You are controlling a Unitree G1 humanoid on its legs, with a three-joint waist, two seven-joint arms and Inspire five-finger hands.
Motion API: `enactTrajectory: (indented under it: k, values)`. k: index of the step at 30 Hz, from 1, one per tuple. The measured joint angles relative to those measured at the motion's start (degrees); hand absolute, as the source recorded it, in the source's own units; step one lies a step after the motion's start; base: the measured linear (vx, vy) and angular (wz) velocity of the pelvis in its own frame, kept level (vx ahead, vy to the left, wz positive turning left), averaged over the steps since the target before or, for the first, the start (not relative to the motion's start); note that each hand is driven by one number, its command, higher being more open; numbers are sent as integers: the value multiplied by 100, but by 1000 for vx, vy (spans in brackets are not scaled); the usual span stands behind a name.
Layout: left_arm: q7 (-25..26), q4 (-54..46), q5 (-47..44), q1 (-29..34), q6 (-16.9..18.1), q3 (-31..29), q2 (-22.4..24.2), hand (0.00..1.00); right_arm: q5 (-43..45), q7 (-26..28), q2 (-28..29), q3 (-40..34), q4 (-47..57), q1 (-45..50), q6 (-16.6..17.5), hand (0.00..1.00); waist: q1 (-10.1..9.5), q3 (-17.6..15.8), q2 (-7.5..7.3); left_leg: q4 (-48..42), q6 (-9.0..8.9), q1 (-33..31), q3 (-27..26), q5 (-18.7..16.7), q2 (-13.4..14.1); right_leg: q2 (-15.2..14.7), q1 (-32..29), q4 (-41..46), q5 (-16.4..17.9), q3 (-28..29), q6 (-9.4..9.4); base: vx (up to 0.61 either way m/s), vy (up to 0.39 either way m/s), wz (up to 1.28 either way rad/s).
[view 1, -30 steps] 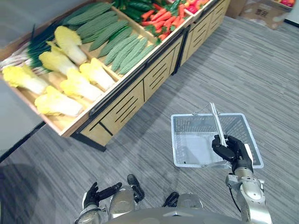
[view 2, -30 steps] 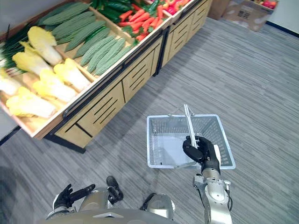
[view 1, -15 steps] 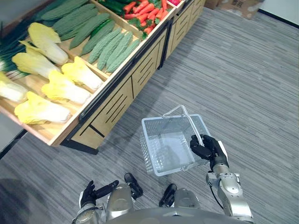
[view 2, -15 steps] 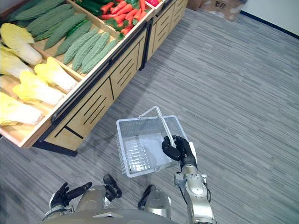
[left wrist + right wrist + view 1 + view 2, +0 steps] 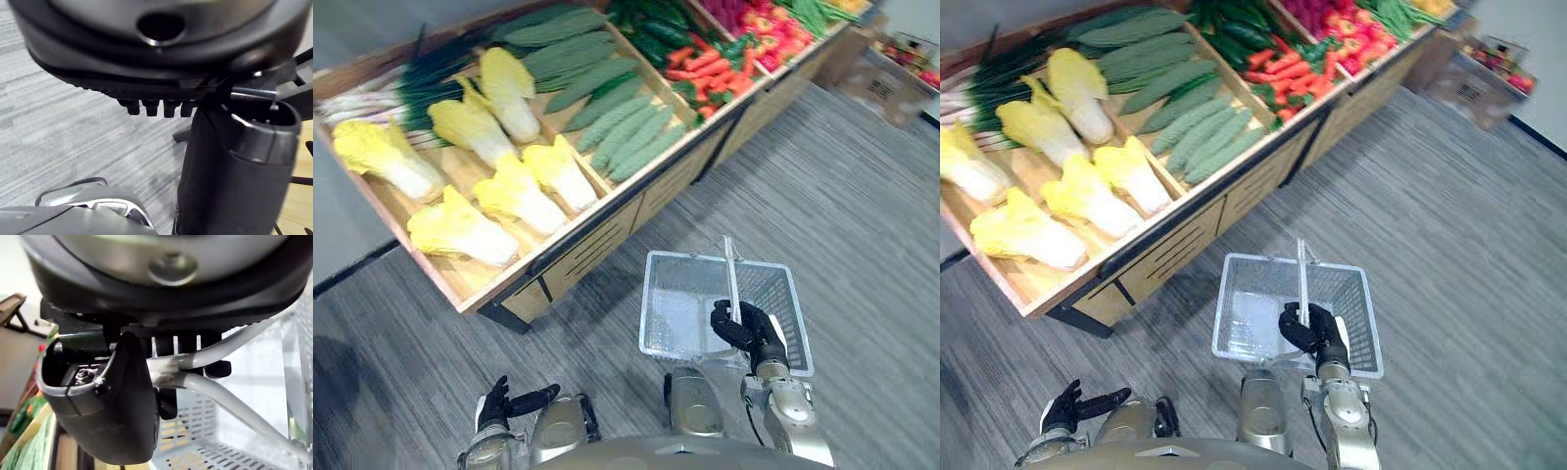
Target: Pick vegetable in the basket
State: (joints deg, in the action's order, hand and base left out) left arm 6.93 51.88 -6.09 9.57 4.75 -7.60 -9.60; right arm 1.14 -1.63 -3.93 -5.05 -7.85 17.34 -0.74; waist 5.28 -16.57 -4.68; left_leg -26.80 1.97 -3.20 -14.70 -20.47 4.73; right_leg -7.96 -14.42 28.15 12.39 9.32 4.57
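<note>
Tilted half a second ago, the pale translucent plastic-mesh basket (image 5: 705, 258) now hangs level. The whole view sits differently too, which is the camera turning, not the goods moving. The right hand (image 5: 751, 329) is curled tight round the basket's grey hoop handle (image 5: 730, 276), which stands upright above the empty basket.

The left hand (image 5: 505, 405) shows low at the near left, holding nothing. Its fingers seem loosely spread, though the wrist view foreshortens them.

The vegetables lie on the slanted wooden produce stand (image 5: 599, 227), far and to the left of the basket. The yellow-leafed white-stemmed cabbages (image 5: 514, 194) are closest, with bumpy green gourds (image 5: 631, 137) beyond them to the right. The nearest cabbage (image 5: 457, 229) has its long axis running from far left to near right. The free left hand is on the stand's side, so it looks the better placed to reach up and away for that cabbage.
</note>
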Motion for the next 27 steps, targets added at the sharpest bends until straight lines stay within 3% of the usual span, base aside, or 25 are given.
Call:
enactTrajectory:
  k: [1, 2, 3, 4, 5, 6, 7, 10, 16, 20, 23, 27]
  values:
    - [-5, 44, 1, -29, 0, 33, -22, 100, 17, 0, 3, -37, 10, 78, -1, 0, -1, 4, 3, -19, -65, 23, 142, -33, -7, 81, 15, -194, -92, 225, 151, 279, -259, 144]
    - [-25, 106, 3, -35, -1, 106, -62, 100, 34, -2, 47, -120, 42, 189, -1, 0, -2, 36, -41, -104, -234, 96, 427, -126, -29, 170, 34, -465, -346, 430, 509, 317, -321, 137]
    - [-49, 178, 2, 7, 1, 110, -138, 100, 35, -6, 147, -181, 132, 375, -2, 0, -12, 142, -193, -171, -410, 195, 666, -224, -111, 167, 43, -667, -911, 429, 704, 326, -355, 131]
    - [-46, 264, 1, -11, -7, 96, -158, 100, 32, -7, 153, -217, 151, 447, -1, 0, -13, 213, -219, -218, -501, 199, 810, -276, -92, 138, 77, -547, -641, 319, 679, 333, -346, 90]
    - [-29, 386, 5, -37, -18, 66, -43, 100, 30, -10, 132, -294, 176, 406, -7, 0, -21, 328, 4, -153, -605, 166, 1000, -278, 103, 283, 85, -531, -575, 133, 576, 249, -242, 41]
    - [-29, 394, 5, -41, -18, 61, -28, 100, 30, -10, 133, -305, 192, 405, -6, 0, -22, 342, 24, -135, -613, 165, 1014, -274, 117, 295, 85, -548, -578, 121, 569, 281, -243, 34]
    - [-61, 402, 20, -56, -15, 35, 85, 100, 28, -3, 130, -370, 366, 378, -4, 0, -29, 381, 184, 246, -754, 240, 1119, -98, 226, 386, 92, -640, -554, -8, 447, 227, -225, 22]
    - [-57, 477, 197, -69, -14, -33, 153, 100, 32, 15, 129, -375, 370, 319, -4, 0, -30, 421, 255, 969, -895, 606, 1125, 244, 347, 486, 227, -756, -553, -137, 312, 169, -192, 13]
    - [-96, 738, 448, -257, -52, -281, 174, 100, -25, 118, 105, -374, 362, 239, -4, 0, 2, 672, 77, 1753, -900, 884, 1011, 557, 385, 530, 435, -1485, -881, -118, 295, 38, -18, -6]
    - [-89, 745, 447, -251, -101, -424, 172, 100, -30, 132, 105, -374, 360, 337, -4, 0, 25, 918, -81, 1833, -888, 943, 1017, 589, 368, 493, 692, -1963, -1108, -130, 307, 9, 47, 0]
    - [-83, 830, 447, -253, -109, -496, 168, 100, -85, 121, 103, -380, 357, 362, -4, 0, 75, 1099, -148, 1937, -882, 919, 1119, 688, 313, 416, 772, -2138, -1157, -225, 307, -22, 15, 16]
    - [-10, 838, 418, -213, -117, -913, 256, 100, -297, 107, 99, -416, 353, 371, -4, 0, 109, 1132, -126, 2031, -892, 857, 1343, 816, 293, 350, 798, -2147, -1188, -438, 297, -45, -12, 26]
